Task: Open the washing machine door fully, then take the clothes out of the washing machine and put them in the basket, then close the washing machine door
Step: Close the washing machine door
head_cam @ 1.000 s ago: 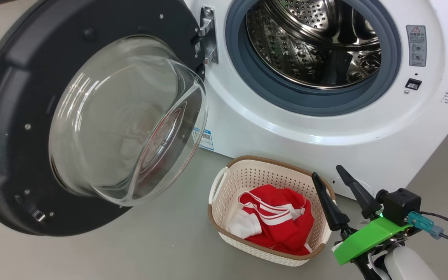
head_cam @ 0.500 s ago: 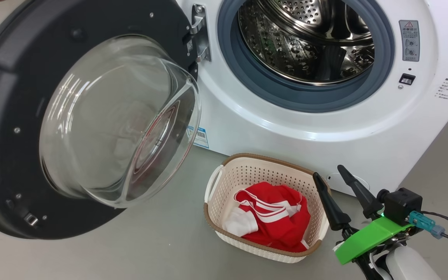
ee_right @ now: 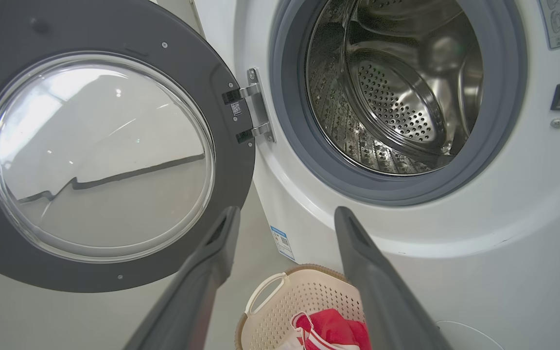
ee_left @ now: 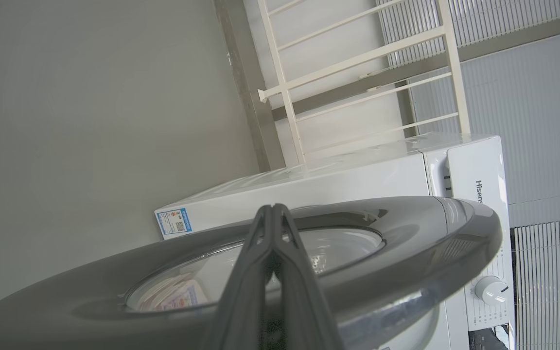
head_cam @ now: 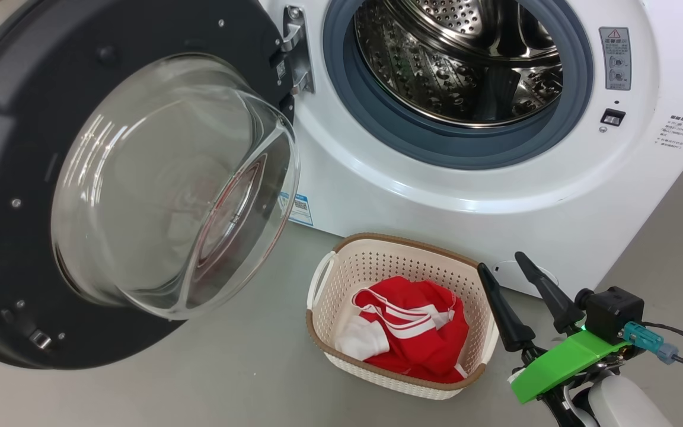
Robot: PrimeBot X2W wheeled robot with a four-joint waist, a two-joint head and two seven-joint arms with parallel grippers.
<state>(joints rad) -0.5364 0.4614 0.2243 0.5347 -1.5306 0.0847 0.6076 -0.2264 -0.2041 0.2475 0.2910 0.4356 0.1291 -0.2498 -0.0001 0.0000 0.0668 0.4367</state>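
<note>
**Shifted framing; washing machine door (head_cam: pixel 163 184) awaiting closure**

Everything fixed in the head view, the washing machine (head_cam: pixel 436 196), the basket (head_cam: pixel 377 264) and the door, sits slightly further left than 1 second ago. The right gripper (head_cam: pixel 501 264) holds its place in frame. I read this as the camera turning, not the objects moving. The door also looks marginally larger, but I cannot confirm that it has begun to swing.

Findings:
- The clothes (head_cam: pixel 418 338) lie inside the basket, which stands on the floor just in front of the machine.
- The drum (head_cam: pixel 460 65) shows bare steel, with no garment seen.
- The door stands wide on its hinge (head_cam: pixel 295 47).
- The right gripper's 2 fingers are spread apart, holding nothing, just beside the basket's right edge.
- The left gripper (ee_left: pixel 272 209) has its fingers pressed together, empty, pointing across the door's outer face. Contact cannot be confirmed.

Recommendation: closing the door appears to be the step in hand.
- Push with the closed fingers on the outer rim, far from the hinge.
- Follow the door's arc steadily until the latch seats.
- Keep the basket and the right gripper out of the door's sweep.
</note>
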